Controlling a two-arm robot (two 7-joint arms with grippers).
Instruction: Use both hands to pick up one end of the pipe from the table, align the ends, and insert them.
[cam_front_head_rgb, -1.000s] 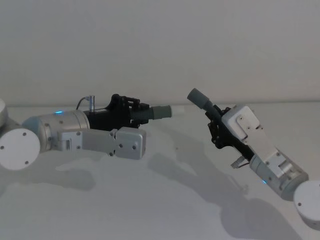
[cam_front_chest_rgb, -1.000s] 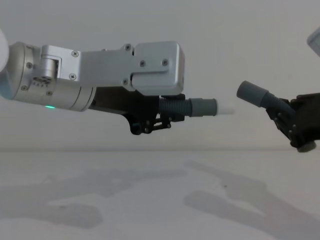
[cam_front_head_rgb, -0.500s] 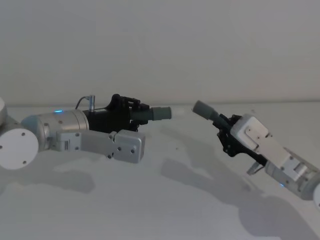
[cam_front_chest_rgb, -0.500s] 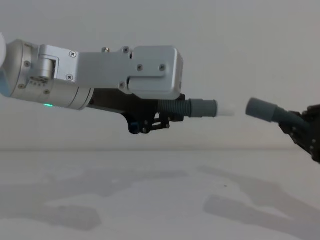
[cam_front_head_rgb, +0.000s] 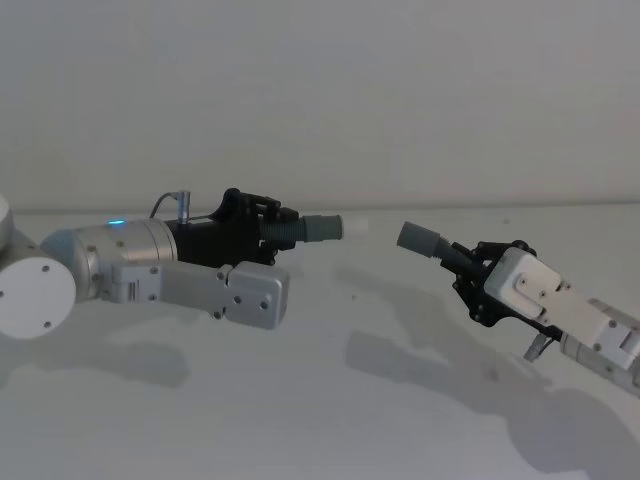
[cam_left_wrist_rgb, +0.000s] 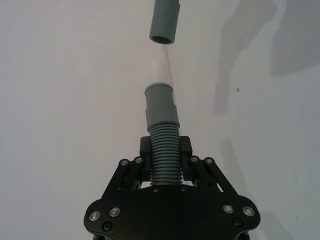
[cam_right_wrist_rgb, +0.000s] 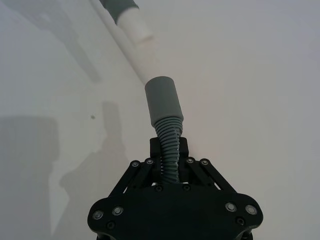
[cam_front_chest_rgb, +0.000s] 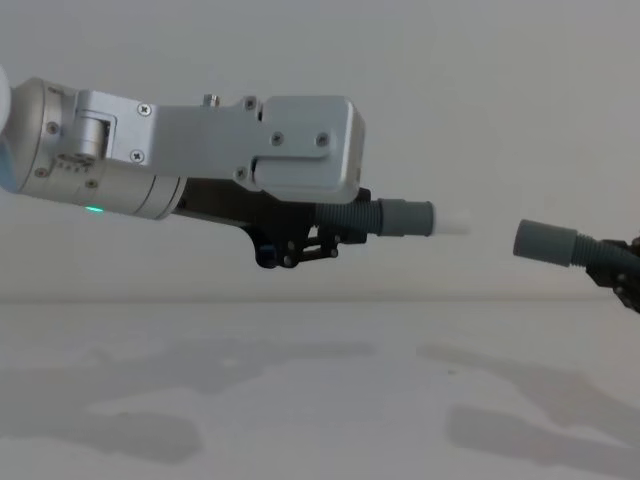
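My left gripper (cam_left_wrist_rgb: 165, 152) is clamped on the ribbed body of the left hose piece (cam_left_wrist_rgb: 162, 134), with its fingers (cam_left_wrist_rgb: 187, 150) pressed in from both sides just behind the grey cuff (cam_left_wrist_rgb: 161, 105). A pale, narrower tip (cam_front_chest_rgb: 452, 226) sticks out of that cuff. It nearly blends into the wall, so I can barely trace its edges.

My right gripper (cam_right_wrist_rgb: 169, 150) pinches the right hose piece (cam_right_wrist_rgb: 168, 131) the same way, its jaws tight on the thin ribbed neck below the wider cuff (cam_right_wrist_rgb: 163, 100).

Both pieces are held in the air above the table (cam_front_head_rgb: 330, 400). The two ends face each other across an open gap and are not touching. From the chest camera the right cuff (cam_front_chest_rgb: 545, 242) sits a little lower than the pale tip and slopes slightly down toward the right. From the left wrist it looks close to in line.

Whatever length of hose runs back behind each gripper is hidden by the black housings, so I cannot tell which piece is the longer one. The chest view cuts my right gripper (cam_front_chest_rgb: 625, 275) off at the frame edge.

The table is plain matte white and carries soft grey shadows of both arms. A bare, pale wall (cam_front_head_rgb: 320, 100) rises behind it.
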